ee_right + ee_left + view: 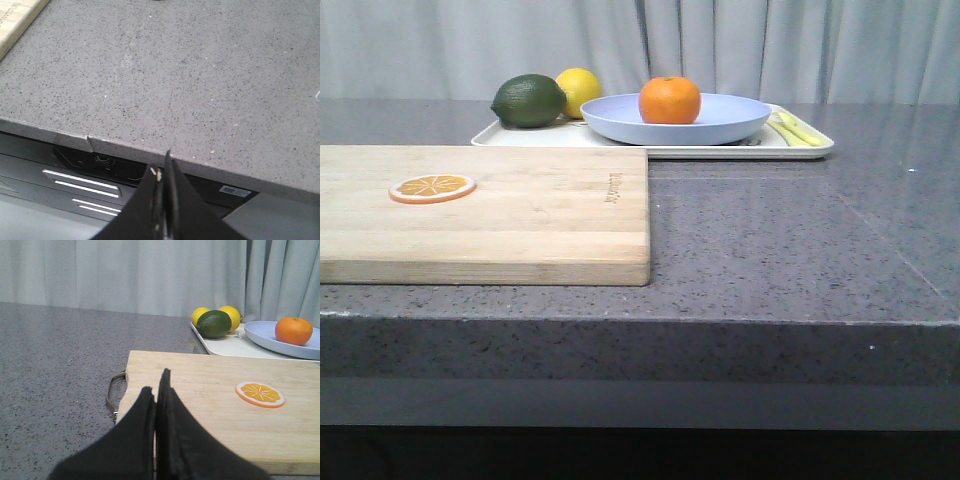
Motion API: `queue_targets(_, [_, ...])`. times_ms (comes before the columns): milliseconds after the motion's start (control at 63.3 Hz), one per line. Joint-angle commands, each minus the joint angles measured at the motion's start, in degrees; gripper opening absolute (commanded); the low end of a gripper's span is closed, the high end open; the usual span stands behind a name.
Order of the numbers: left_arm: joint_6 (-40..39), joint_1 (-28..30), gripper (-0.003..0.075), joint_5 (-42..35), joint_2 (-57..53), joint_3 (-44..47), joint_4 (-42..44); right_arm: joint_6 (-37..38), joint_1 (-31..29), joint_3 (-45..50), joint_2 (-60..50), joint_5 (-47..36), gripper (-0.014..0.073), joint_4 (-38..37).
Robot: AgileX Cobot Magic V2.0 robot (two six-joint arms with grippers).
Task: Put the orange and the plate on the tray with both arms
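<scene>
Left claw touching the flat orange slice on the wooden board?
Apart. Left wrist view: shut left claw sits with bare wooden cutting board between it and the orange slice.

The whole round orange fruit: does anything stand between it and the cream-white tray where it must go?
The plate does. The whole round orange fruit already rests in the pale lavender-blue round plate, and that plate sits on the cream-white rectangular tray. Both grippers, left and right, are shut and empty, far from it.
</scene>
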Motion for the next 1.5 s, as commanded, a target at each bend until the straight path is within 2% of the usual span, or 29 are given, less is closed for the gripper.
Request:
queue_targets(0, [-0.4, 0.8, -0.002, -4.7, -1.2, 1.7, -0.6, -0.2, 0.0, -1.4, 0.6, -3.8, -0.0065, -0.8])
queue_targets(900, [-0.4, 1.4, -0.002, -4.7, -1.2, 1.7, -0.6, -0.2, 0.0, -1.3, 0.6, -4.2, -0.0065, -1.7])
queue_targets(1027, [-0.4, 1.4, -0.002, -4.7, -1.2, 1.7, -0.6, -0.2, -2.8, 2.0, -2.4, -13.1, -0.0065, -1.7])
queue_targets(1216, [-0.4, 1.4, -0.002, -4.7, -1.2, 1.7, -0.6, -0.2, -8.7, 14.3, -8.2, -35.8, -0.0065, -1.2])
queue_targets(1342, [-0.4, 1.4, -0.002, -4.7, -1.2, 1.7, -0.6, -0.2, -9.3, 22.5, -11.3, -48.5, -0.0065, -1.2])
queue_targets(1485, [-0.4, 1.4, -0.002, -4.7, -1.2, 1.7, -0.6, -0.2, -8.9, 29.6, -13.8, -56.6, -0.0065, -1.2])
